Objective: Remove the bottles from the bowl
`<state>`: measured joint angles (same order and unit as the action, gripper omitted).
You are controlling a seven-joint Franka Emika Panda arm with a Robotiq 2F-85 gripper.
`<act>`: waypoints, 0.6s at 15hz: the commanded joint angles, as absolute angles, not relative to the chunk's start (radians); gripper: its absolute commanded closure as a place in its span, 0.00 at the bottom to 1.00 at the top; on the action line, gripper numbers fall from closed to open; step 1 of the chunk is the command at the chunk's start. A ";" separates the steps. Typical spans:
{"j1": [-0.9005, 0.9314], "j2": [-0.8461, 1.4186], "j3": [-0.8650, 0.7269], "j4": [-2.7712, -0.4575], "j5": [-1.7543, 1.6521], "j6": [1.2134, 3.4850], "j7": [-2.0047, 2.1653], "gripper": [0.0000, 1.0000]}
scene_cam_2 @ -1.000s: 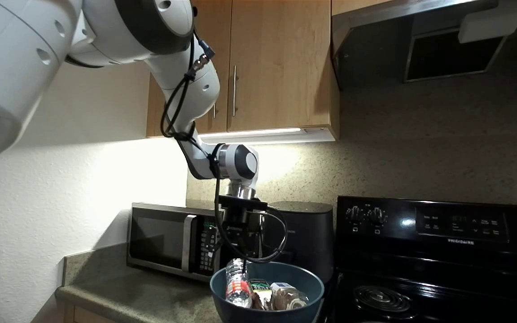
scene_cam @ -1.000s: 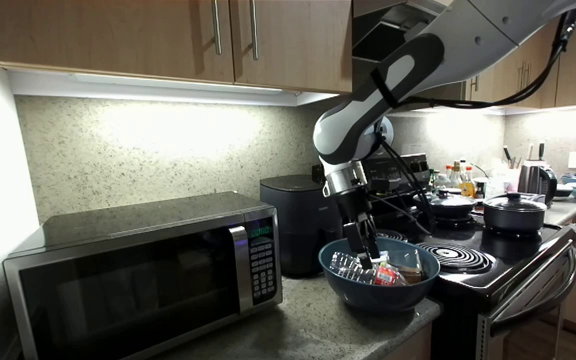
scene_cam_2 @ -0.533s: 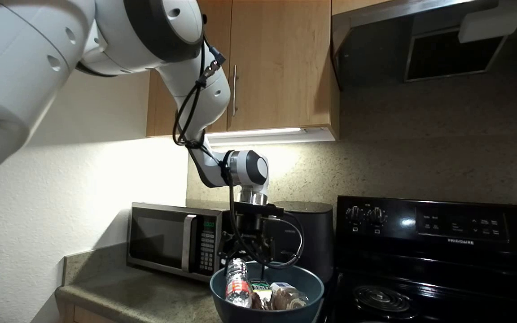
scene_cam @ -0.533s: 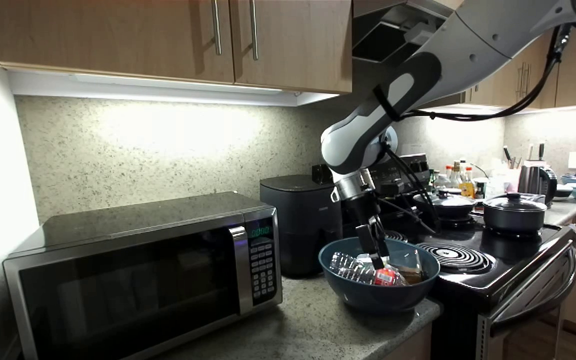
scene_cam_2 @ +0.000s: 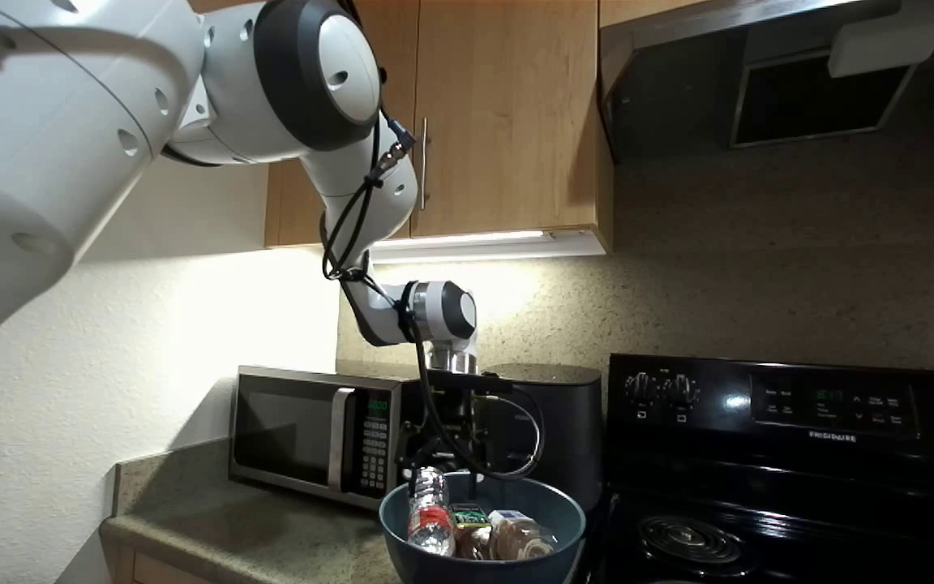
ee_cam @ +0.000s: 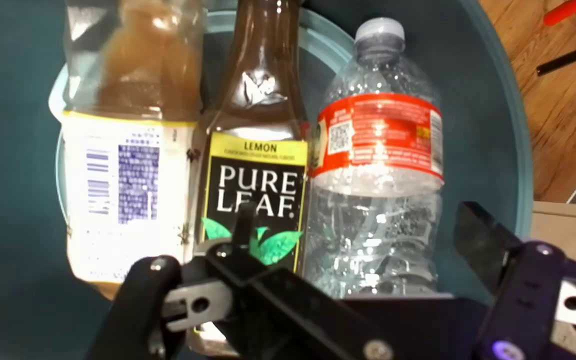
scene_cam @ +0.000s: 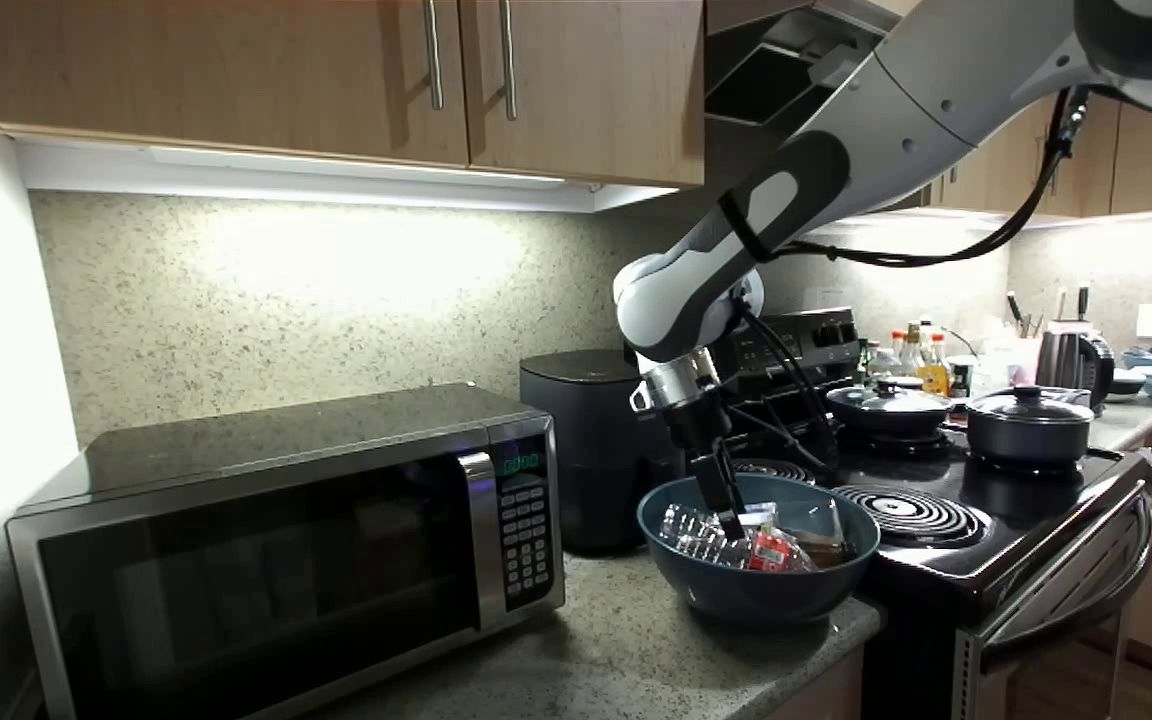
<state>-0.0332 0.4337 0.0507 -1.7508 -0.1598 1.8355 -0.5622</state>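
The glossy blue bowl (scene_cam: 766,600) stands on the counter, also in an exterior view (scene_cam_2: 483,570) and the wrist view (ee_cam: 493,130). Three bottles lie in it side by side. In the wrist view, a clear bottle with a red label (ee_cam: 378,140) lies right, a brown Pure Leaf bottle (ee_cam: 258,175) middle, and a white-labelled bottle (ee_cam: 128,185) left. My gripper (ee_cam: 357,215) is open. Its fingers stand either side of the clear bottle's lower part, one over the Pure Leaf label, one over the gap by the bowl wall. Finger depth is hard to tell.
A microwave (scene_cam: 286,560) stands beside the bowl, and a black air fryer (scene_cam: 596,450) behind it. A stove (scene_cam: 946,530) with lidded pots (scene_cam: 1028,430) adjoins the counter. Wall cabinets (scene_cam: 336,80) hang above. The bowl sits close to the counter's front edge (scene_cam: 836,640).
My gripper has lowered and shifted over the bowl, its fingers now straddling the clear bottle. It swung one way, then partly back. The bottles and bowl look nearly unmoved.
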 commanded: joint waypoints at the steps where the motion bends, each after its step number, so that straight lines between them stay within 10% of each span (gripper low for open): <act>1: -0.044 0.439 0.084 -1.698 -0.118 1.788 -0.629 0.00; 9: -0.039 0.438 0.107 -1.677 -0.026 1.640 -0.615 0.00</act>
<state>-0.0332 0.4388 0.1011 -1.6763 -0.0495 1.6766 -0.5870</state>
